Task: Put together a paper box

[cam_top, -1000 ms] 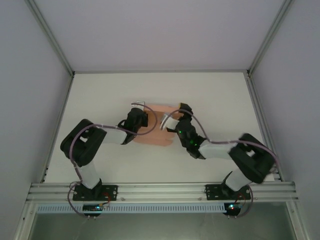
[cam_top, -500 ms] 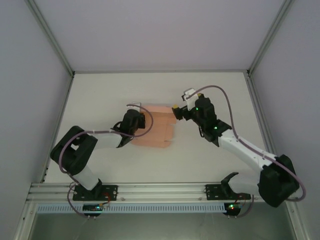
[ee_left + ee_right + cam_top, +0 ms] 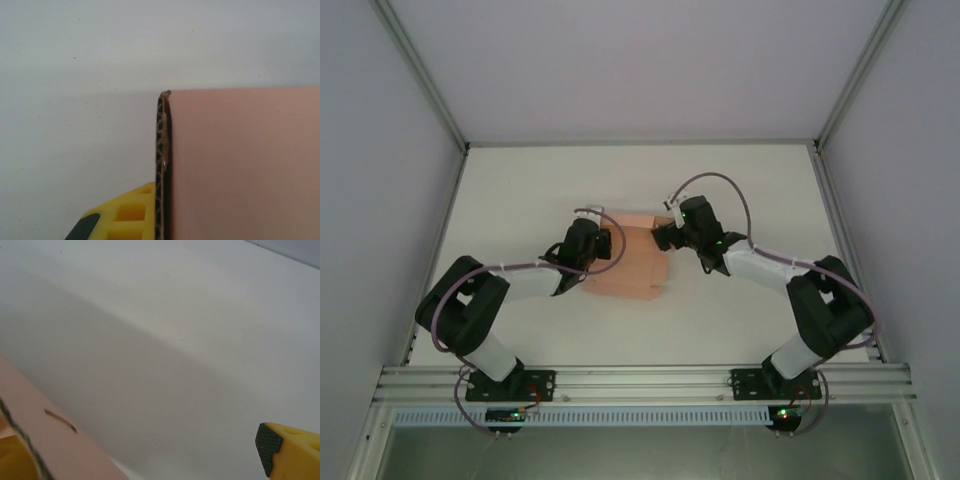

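Note:
The paper box (image 3: 632,262) is salmon-pink card lying in the middle of the white table (image 3: 520,195). My left gripper (image 3: 604,241) is shut on its left edge. In the left wrist view a pink panel (image 3: 240,165) stands on edge, its corrugated rim running up along my yellow finger (image 3: 127,212); the other finger is hidden behind the panel. My right gripper (image 3: 665,233) stands open at the card's far right corner. In the right wrist view a strip of pink card (image 3: 45,437) lies just inside the left finger (image 3: 11,460), far from the black-padded right fingertip (image 3: 270,442).
Aluminium frame rails run along the near edge (image 3: 640,382), and upright posts stand at the far corners (image 3: 466,146). White walls close the table on three sides. Bare tabletop lies behind and on both sides of the card.
The right arm swung out to the right and back, then returned to the card's far right corner, its gripper still open. The left gripper kept its hold and shifted slightly.

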Robot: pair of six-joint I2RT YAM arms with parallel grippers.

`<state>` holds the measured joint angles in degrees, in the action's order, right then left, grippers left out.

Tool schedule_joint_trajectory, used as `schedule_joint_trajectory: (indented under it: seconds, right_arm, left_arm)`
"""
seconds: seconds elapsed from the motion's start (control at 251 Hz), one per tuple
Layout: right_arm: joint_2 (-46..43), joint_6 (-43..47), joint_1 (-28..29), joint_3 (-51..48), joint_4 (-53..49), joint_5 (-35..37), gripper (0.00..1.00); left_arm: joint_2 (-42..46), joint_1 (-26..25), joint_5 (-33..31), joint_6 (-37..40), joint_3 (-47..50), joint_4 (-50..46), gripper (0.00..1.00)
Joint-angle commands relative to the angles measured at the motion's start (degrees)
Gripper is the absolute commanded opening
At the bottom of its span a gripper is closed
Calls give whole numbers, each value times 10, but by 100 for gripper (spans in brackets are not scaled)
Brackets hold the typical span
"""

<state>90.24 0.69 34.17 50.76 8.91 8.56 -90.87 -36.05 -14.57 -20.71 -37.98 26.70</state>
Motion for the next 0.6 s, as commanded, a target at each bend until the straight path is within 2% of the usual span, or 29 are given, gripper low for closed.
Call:
schedule_joint_trajectory:
  seconds: [0.0,0.14,0.227,0.299,0.443,0.595]
  right_arm:
    - [24,-38,21,29,69,26,99]
    - [29,-87,47,31,95,147,99]
    - [12,-104,60,33,46,225,99]
    - [-13,-117,63,23,-10,252,99]
    - [-82,-192,52,-34,-120,246,99]
    - [-133,-213,15,-101,-150,166,99]
  left_arm:
    - [14,-9,12,-12,-15,-2,0]
    - [10,-11,1,-31,-19,-11,0]
    - [12,-11,-17,-42,-22,-26,0]
    - [18,-12,-30,-46,-28,-43,0]
    - [35,-11,-45,-46,-36,-66,0]
    - [55,-11,-43,-40,-38,-84,0]
